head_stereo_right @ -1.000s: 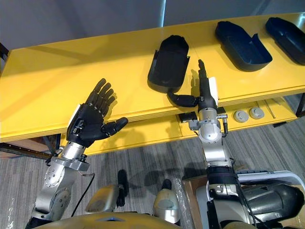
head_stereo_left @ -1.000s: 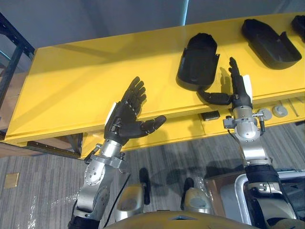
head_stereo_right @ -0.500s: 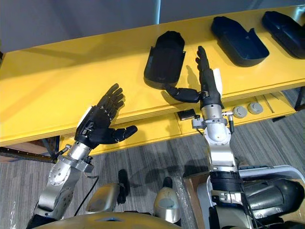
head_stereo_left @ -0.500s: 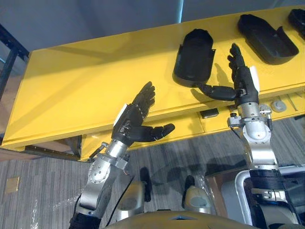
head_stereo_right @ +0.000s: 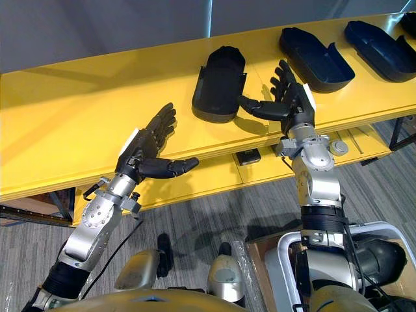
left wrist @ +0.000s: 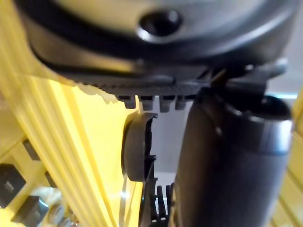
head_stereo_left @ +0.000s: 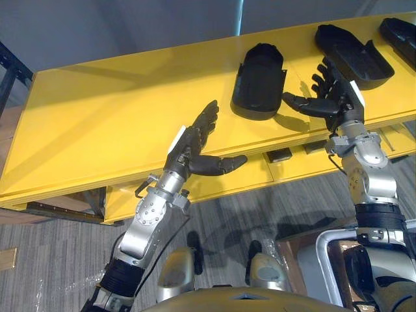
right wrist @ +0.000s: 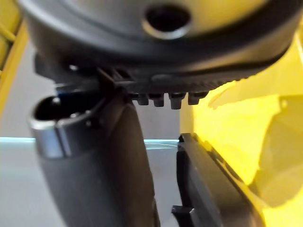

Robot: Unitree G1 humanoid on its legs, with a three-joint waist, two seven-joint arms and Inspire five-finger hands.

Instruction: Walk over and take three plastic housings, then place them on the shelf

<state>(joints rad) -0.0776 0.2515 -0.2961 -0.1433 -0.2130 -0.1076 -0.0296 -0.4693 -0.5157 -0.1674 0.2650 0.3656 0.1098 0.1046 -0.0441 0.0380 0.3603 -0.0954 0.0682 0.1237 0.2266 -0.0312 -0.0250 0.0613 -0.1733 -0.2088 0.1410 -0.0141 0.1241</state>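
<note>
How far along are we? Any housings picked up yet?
Done: the walk-over; the robot stands at the yellow table. In hand: nothing; the left hand and right hand are open either side of the nearest housing, neither gripping it. Left: all three pickups, since the second housing and third housing also lie on the table, then the shelf placements.

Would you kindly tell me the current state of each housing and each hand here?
Nearest housing: lying on the yellow table, hollow side up, ungrasped.
Middle housing: lying hollow side up, untouched.
Far housing: lying on the table, untouched.
Left hand: open, empty.
Right hand: open, empty, beside the nearest housing.
</note>
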